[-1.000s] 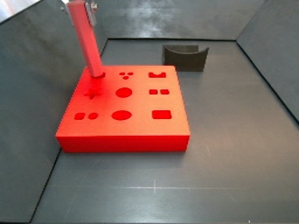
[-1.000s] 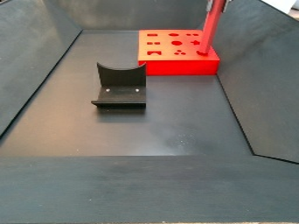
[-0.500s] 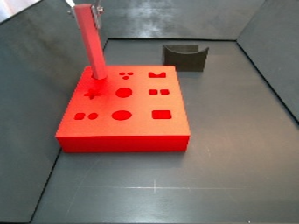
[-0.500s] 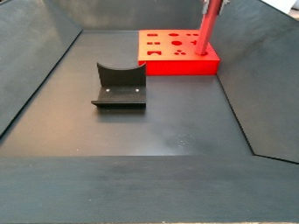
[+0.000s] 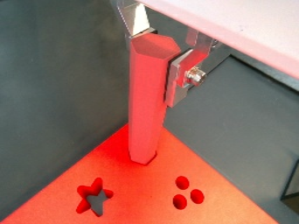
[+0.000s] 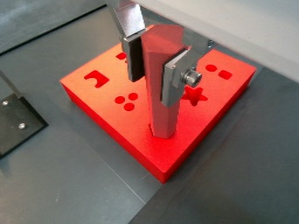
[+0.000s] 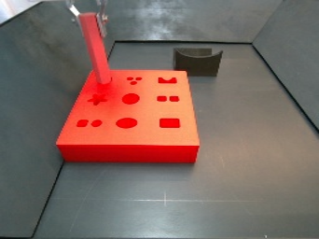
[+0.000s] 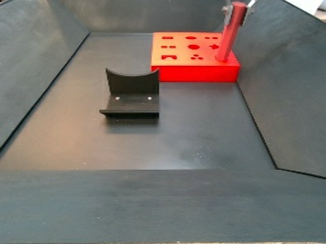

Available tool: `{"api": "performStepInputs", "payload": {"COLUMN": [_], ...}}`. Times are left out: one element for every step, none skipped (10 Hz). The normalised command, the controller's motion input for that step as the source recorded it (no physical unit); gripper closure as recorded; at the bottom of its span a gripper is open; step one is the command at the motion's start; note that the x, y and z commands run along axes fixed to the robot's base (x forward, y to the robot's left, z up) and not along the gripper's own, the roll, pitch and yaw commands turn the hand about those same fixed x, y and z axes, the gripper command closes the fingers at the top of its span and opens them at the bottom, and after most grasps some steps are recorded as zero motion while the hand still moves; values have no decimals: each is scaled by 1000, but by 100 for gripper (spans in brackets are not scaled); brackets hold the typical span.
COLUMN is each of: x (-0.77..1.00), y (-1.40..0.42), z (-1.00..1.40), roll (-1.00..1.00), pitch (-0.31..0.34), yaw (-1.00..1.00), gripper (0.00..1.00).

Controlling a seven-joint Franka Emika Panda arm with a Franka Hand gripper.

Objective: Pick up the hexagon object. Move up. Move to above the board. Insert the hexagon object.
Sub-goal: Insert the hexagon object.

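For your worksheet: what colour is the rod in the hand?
Red-pink hexagon object, clearest in a wrist view.

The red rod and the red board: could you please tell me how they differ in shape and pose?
1. The rod is tall and slender; the board is wide and flat.
2. The rod stands nearly upright, its lower end at the board's top; the board lies flat on the floor.
3. The rod is clamped near its top by the gripper; nothing grips the board.
4. The rod's sides are plain; the board's top has cutouts.

Both are red.
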Motion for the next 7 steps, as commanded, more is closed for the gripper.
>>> {"api": "performStepInputs", "payload": {"x": [291,309,374,157,120,83,0], "y": [-220,-260,-194,-74,14,106,0], "z": [-554,-491,-389,-374,-271,-134,0], "roll": [0,0,-16,-114,-173,-130,0], "pitch": [0,0,0,-124,-116,-23,0], "yaw": [0,0,0,-49,-71,-103,0], "gripper": [100,100,100,100,100,100,100]}}
